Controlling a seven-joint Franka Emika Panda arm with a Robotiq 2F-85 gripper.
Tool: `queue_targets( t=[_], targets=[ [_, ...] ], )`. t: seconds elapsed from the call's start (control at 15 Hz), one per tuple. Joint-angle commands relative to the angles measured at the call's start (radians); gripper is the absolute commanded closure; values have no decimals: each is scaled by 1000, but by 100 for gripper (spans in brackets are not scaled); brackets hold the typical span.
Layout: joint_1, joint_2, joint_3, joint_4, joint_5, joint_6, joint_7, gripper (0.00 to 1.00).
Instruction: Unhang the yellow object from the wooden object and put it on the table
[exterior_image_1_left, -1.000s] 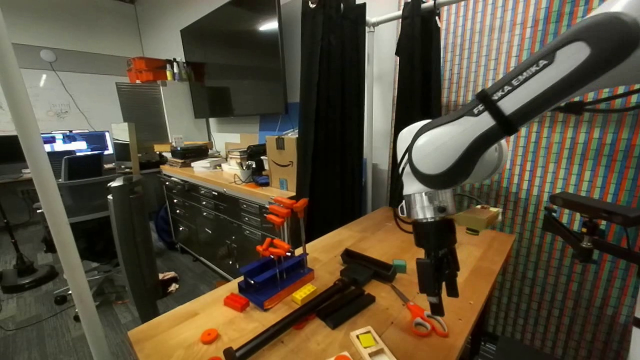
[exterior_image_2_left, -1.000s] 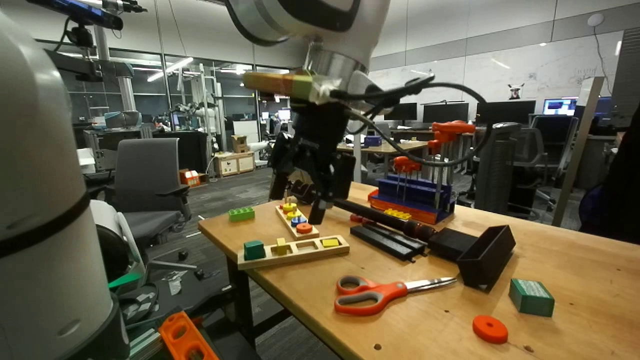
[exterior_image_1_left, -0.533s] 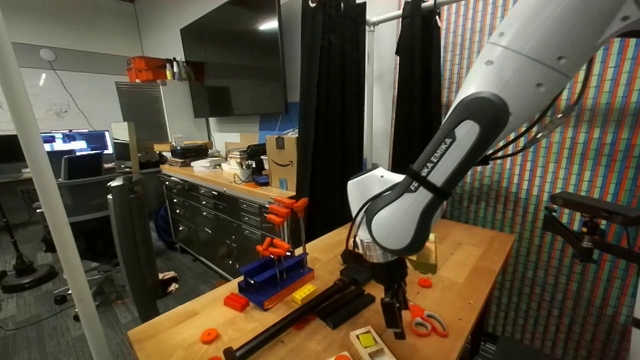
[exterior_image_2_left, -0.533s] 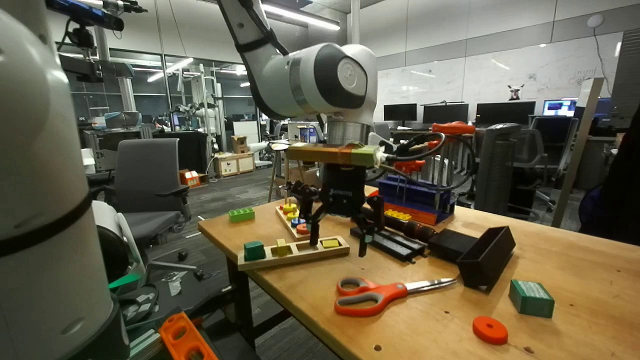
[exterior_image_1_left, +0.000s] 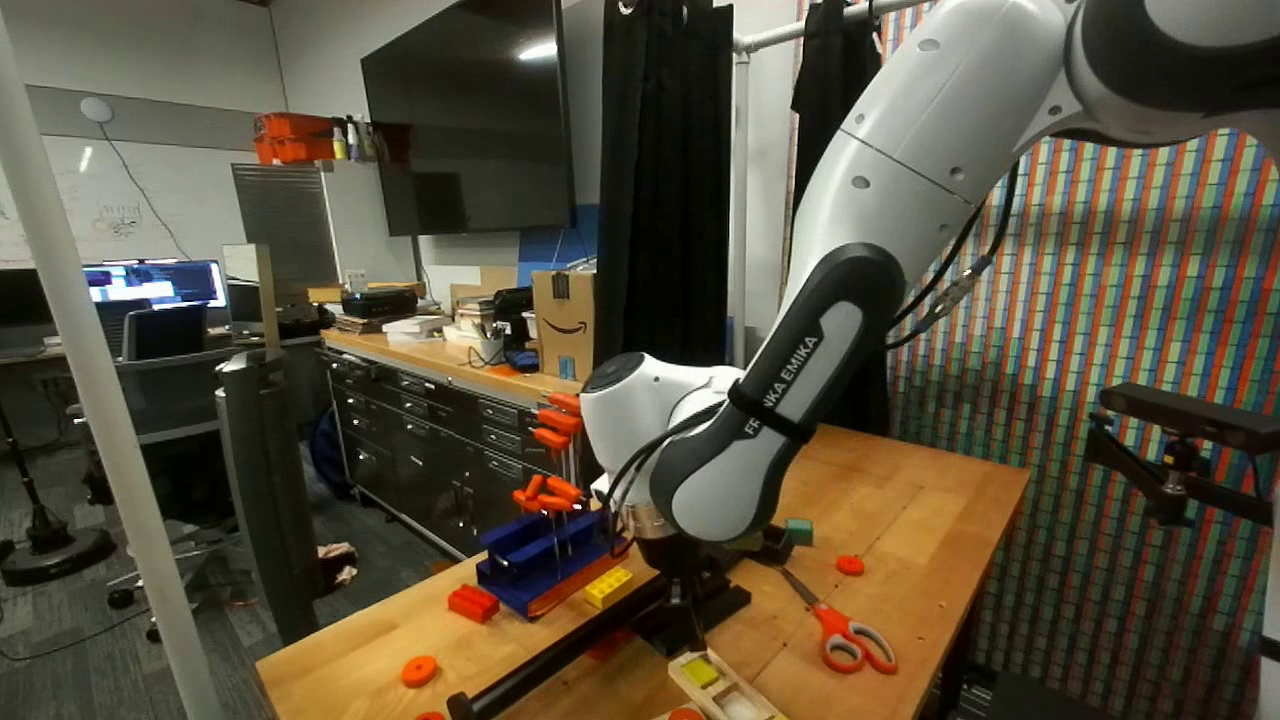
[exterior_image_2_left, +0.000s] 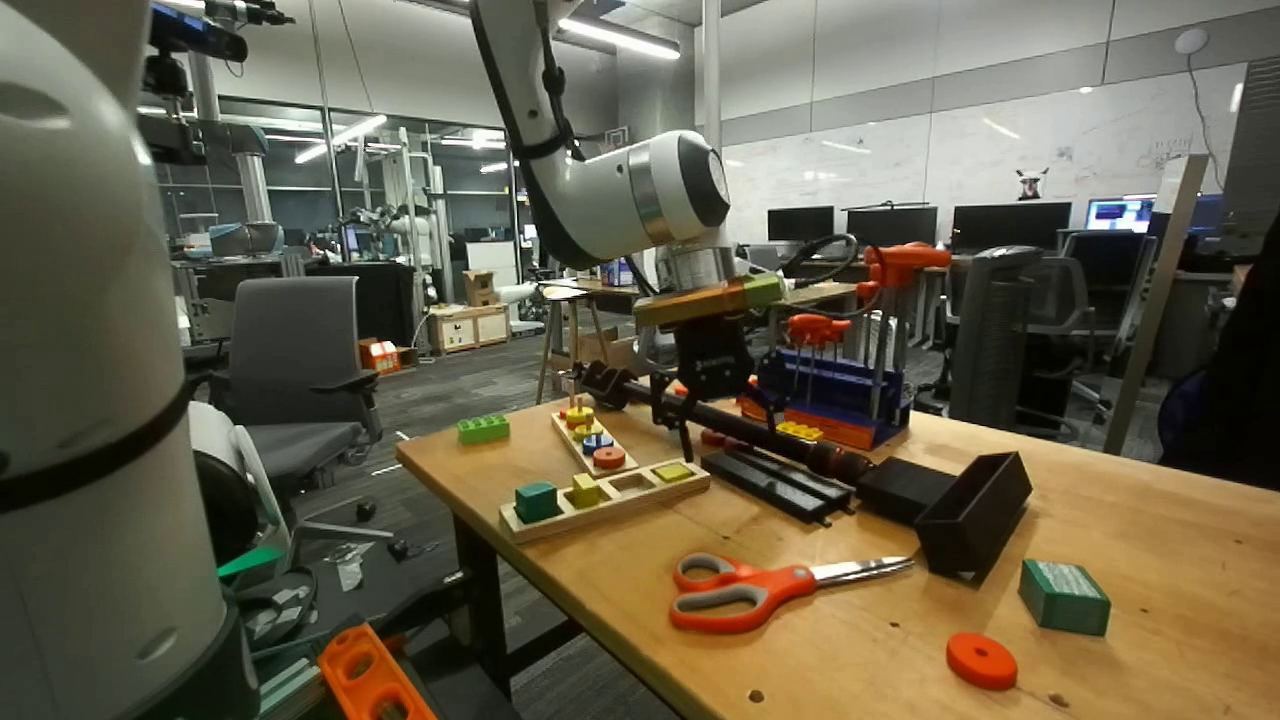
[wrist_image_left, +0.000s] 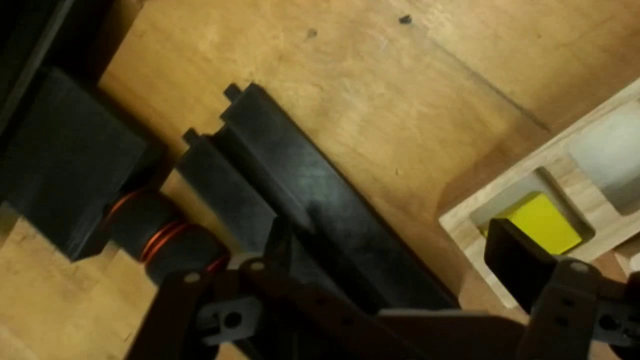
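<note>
yellow block (wrist_image_left: 547, 225) in wooden tray (wrist_image_left: 586, 187) (jaws apart, above table (wrist_image_left: 360, 75))

Wrist view, and a fingertip (wrist_image_left: 517, 262) masks part of the yellow block (wrist_image_left: 545, 222), the wooden tray (wrist_image_left: 582, 190) chopped by the right edge! In an exterior view the table (exterior_image_2_left: 850, 660) runs out of frame; whiteboard writing (exterior_image_2_left: 1172, 150), too small to read.

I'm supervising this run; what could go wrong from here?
The open gripper might bump the wooden tray, which one finger overlaps in the wrist view. Lowering could strike the black strips seen beneath it. With yellow blocks in the tray and yellow discs on a nearby board, it might choose wrongly.
</note>
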Motion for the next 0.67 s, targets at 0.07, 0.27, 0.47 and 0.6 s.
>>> queue_targets(
  t=[0.07,0.27,0.47,0.6],
  targets=[
    [12,11,6,96,-5,-71,9,0],
    [-21,32,33,148,178,-160,-116,0],
    [-51,50,72,201,392,-258,-296,0],
    [-62,67,95,233,490,-310,-385,0]
  ],
)
